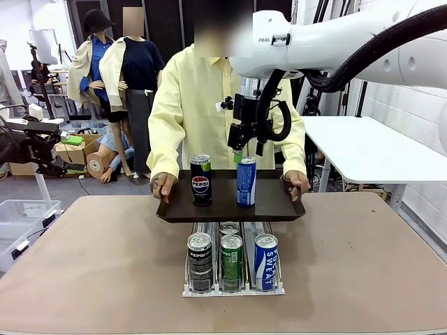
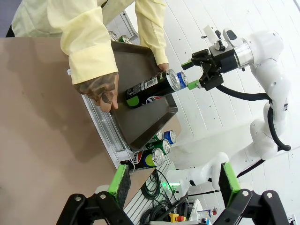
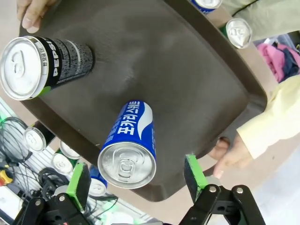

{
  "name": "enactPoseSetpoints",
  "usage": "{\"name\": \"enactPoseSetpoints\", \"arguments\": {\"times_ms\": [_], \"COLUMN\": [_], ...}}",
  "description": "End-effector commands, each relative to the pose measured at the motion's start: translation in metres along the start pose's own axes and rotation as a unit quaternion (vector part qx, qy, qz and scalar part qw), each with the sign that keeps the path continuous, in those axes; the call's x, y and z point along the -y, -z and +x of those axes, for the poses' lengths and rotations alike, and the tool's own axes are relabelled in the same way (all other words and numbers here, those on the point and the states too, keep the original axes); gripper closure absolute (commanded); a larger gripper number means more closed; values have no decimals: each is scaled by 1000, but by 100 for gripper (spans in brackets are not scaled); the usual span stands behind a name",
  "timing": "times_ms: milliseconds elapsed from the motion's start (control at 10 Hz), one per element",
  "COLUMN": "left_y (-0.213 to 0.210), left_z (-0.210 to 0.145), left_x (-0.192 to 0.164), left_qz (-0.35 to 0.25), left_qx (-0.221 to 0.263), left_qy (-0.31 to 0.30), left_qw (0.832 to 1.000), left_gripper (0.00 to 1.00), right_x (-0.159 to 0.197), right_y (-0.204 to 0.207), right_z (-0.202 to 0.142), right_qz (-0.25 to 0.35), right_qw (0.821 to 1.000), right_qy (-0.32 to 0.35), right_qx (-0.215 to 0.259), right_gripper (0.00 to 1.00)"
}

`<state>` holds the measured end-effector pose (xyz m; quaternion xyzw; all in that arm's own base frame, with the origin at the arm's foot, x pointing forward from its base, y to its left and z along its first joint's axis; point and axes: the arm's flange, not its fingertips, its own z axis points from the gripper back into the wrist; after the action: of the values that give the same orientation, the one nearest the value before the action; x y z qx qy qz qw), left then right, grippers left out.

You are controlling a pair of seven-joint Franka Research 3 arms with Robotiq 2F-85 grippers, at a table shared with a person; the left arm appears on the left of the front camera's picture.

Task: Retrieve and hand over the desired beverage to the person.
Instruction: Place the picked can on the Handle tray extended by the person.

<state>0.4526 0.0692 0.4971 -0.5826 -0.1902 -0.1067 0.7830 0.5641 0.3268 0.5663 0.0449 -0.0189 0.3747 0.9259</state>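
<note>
The person (image 1: pixel 202 98) in a pale-yellow shirt holds a dark tray (image 1: pixel 279 206) by both ends over the table's far side. On it stand a black Pepsi can (image 1: pixel 200 180) and a blue Pocari Sweat can (image 1: pixel 246 181). My right gripper (image 1: pixel 241 152) hangs open just above the blue can. In the right wrist view the blue can's (image 3: pixel 131 136) top lies between the green pads of that gripper (image 3: pixel 136 176), with the Pepsi can (image 3: pixel 51 63) off to one side. My left gripper (image 2: pixel 173 180) is open and holds nothing, off the table's left side.
A clear can rack (image 1: pixel 234 287) stands on the table in front of the tray, with a Pepsi can (image 1: pixel 200 252), a green can (image 1: pixel 231 255) and a Pocari Sweat can (image 1: pixel 266 258) at its front. The person's hands (image 1: pixel 162 187) grip the tray's ends.
</note>
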Motion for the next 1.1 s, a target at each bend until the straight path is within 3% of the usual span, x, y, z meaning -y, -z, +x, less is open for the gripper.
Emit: {"name": "enactPoseSetpoints", "arguments": {"times_ms": [0, 1000], "left_y": [-1, -1], "left_z": [1, 1], "left_x": [1, 1], "left_qz": [0, 0], "left_qx": [4, 4], "left_qy": [1, 1], "left_qw": [1000, 1000], "left_gripper": [0, 0], "right_x": [1, 0], "right_y": [-5, -3], "right_z": [-5, -1], "right_qz": [-15, -2], "right_qw": [1000, 1000], "right_qy": [-2, 0], "right_qx": [1, 2], "right_gripper": [0, 0]}}
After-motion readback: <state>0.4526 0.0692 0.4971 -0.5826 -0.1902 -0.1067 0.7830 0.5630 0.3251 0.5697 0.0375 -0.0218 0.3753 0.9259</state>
